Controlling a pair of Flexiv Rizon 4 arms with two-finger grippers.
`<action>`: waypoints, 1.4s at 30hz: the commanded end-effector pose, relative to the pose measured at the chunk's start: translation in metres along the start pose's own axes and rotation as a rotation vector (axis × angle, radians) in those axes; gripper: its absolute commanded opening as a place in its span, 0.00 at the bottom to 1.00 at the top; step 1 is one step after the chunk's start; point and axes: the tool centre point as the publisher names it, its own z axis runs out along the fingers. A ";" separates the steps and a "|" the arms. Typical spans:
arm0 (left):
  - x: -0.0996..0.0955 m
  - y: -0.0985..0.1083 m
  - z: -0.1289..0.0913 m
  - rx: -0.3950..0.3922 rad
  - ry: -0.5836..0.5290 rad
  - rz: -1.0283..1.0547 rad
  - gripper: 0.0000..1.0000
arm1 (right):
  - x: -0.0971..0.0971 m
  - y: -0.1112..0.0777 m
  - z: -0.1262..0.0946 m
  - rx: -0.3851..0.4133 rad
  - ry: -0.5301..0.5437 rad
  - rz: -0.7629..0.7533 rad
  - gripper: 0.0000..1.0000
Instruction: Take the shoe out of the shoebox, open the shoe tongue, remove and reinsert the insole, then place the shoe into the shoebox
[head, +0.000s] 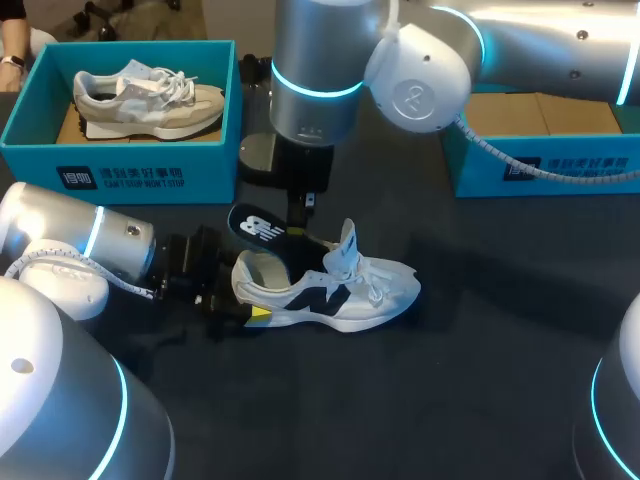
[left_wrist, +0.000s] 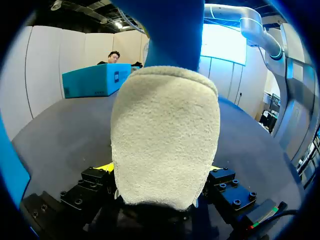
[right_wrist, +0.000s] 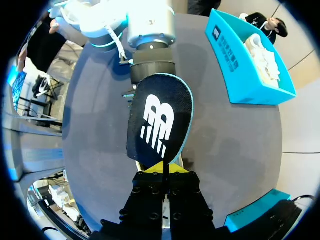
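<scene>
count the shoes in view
2: a grey shoe in the left shoebox; a white shoe on the table, heel in the left gripper. More may hide in the right shoebox.

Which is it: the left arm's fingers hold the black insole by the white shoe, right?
No, the right arm's fingers hold the black insole by the white shoe; the right wrist view shows it.

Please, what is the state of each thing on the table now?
white shoe, upright on the table, tongue raised
insole, lifted, by the shoe's opening
left gripper, shut on white shoe's heel
right gripper, shut on insole
shoebox, open, beige shoe inside
</scene>
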 end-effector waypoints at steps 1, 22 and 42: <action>0.001 0.000 0.001 -0.004 -0.001 -0.001 0.00 | 0.003 0.001 -0.005 -0.009 -0.005 -0.019 0.00; 0.001 0.000 0.001 -0.004 -0.001 -0.001 0.00 | -0.001 0.026 0.025 -0.067 0.041 -0.060 0.00; 0.001 0.000 0.001 -0.004 -0.001 -0.001 0.00 | -0.003 0.026 0.014 -0.103 0.005 -0.028 0.74</action>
